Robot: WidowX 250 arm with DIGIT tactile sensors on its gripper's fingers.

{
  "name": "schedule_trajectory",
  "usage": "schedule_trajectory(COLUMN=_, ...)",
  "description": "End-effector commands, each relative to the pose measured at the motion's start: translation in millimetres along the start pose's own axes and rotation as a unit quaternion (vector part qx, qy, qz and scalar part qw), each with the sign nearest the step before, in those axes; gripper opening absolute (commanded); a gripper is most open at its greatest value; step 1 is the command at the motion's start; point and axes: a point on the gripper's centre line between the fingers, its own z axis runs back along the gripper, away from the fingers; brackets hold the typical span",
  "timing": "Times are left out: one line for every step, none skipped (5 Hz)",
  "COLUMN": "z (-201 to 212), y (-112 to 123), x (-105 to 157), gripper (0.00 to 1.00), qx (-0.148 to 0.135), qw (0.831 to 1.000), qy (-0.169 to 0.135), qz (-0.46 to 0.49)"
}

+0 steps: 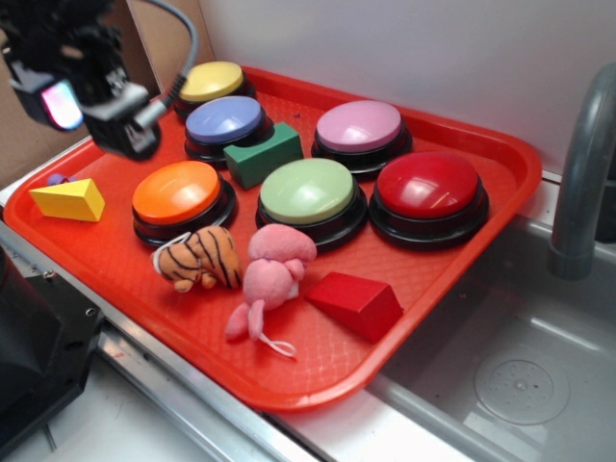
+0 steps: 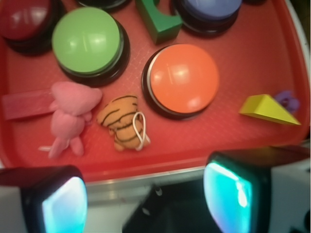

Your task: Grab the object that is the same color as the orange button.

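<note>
Small striped orange plush tiger (image 2: pixel 123 122) lies beside glossy orange dome button (image 2: pixel 182 78), unobstructed for approach; black robot gripper (image 2: pixel 146 204) hovers above, fingers spread wide, empty.

The plush tiger (image 1: pixel 199 258) sits hemmed in: the orange button (image 1: pixel 182 197) just behind, the pink mouse (image 1: pixel 272 276) close on 1 side. Bare tray (image 1: pixel 144 308) lies toward the near rim.
</note>
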Motion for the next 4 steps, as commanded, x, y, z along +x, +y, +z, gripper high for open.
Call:
schedule_trajectory(z=-48.0, y=-5.0, x=11.0, gripper=1.0, qx=0.008, qw=0.998, qy=-0.015, qz=0.056)
schedule_trajectory(z=-68.1, y=-5.3, x=14.5, gripper=1.0, qx=0.018, qw=0.997, qy=-0.016, qz=0.074)
schedule_trajectory(z=-84.5, y=-9.2, x=16.4, gripper=1.0, qx=0.012, qw=0.997, qy=-0.013, qz=0.073)
schedule_trajectory(z=-98.2, y=-10.4, x=15.7, gripper=1.0, qx=-0.002, qw=0.997, qy=-0.011, qz=0.074)
